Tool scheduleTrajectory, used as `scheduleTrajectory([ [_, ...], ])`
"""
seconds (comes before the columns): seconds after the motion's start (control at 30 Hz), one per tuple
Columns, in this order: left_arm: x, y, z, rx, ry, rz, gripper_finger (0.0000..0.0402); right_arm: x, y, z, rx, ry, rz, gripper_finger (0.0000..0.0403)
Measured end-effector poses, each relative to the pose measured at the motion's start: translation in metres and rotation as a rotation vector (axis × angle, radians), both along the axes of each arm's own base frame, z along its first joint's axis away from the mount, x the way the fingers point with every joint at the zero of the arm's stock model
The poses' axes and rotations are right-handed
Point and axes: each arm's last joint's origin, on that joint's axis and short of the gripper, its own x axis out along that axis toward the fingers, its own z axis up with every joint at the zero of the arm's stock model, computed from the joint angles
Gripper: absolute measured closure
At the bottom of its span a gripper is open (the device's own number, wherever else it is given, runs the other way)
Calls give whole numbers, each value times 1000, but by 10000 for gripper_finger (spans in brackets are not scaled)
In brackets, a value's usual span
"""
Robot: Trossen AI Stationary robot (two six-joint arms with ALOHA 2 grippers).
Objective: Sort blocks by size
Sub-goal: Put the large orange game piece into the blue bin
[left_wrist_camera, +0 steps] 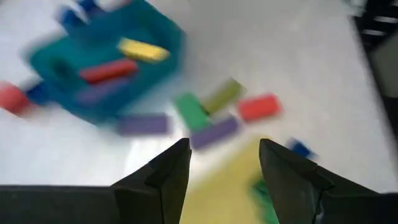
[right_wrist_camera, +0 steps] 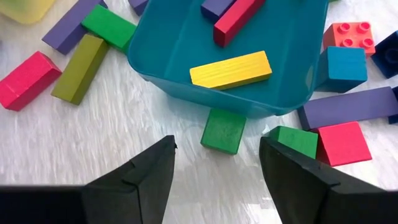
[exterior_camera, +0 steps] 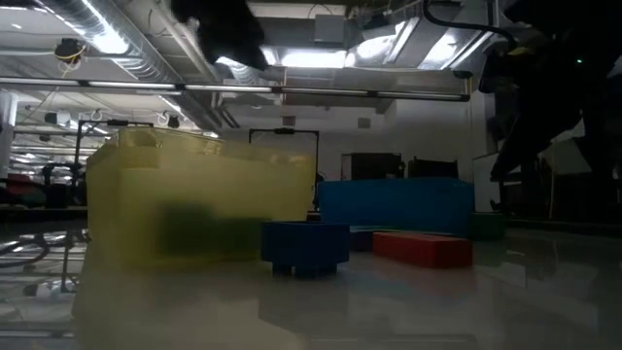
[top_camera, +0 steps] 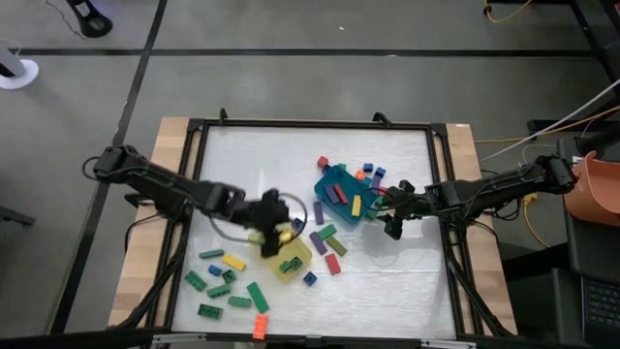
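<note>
Blocks: the right gripper point(right_wrist_camera: 214, 165), open and empty beside the teal tray point(right_wrist_camera: 168, 50), should straddle the green cube point(right_wrist_camera: 224, 130) squarely; left gripper point(left_wrist_camera: 224, 168) open, empty.

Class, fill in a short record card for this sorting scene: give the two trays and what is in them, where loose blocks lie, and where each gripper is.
teal tray: holds a yellow bar, a red bar and a purple bar
yellow tray: holds green blocks
loose blocks: green and yellow cluster near the table's front left; others around the teal tray
left gripper: open, empty, above the yellow tray
right gripper: open, empty, beside the teal tray, facing a green cube
</note>
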Motion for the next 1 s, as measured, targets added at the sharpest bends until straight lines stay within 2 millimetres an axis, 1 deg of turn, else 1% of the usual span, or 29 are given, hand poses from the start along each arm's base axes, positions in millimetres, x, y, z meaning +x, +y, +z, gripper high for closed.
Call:
scheduleTrajectory([
  [0.1,-9,-26,-2,-82,22,-12,221,0,0,0,0,0,0,171],
  [0.2,-19,-49,-2,-207,35,19,221,0,0,0,0,0,0,171],
  [0.37,-37,-81,-3,-494,88,178,221,0,0,0,1,0,0,171],
  [0.47,-45,-98,-7,-640,137,283,221,0,0,0,1,0,0,171],
  [0.63,-54,-122,-22,-889,259,527,221,0,0,0,2,0,1,171],
  [0.77,-56,-143,-41,-1046,410,688,221,0,0,0,2,0,1,171],
  [0.87,-51,-160,-57,-1155,528,741,221,0,0,0,2,1,2,171],
  [1.0,-39,-180,-78,-1267,615,738,221,0,0,0,3,1,3,171],
])
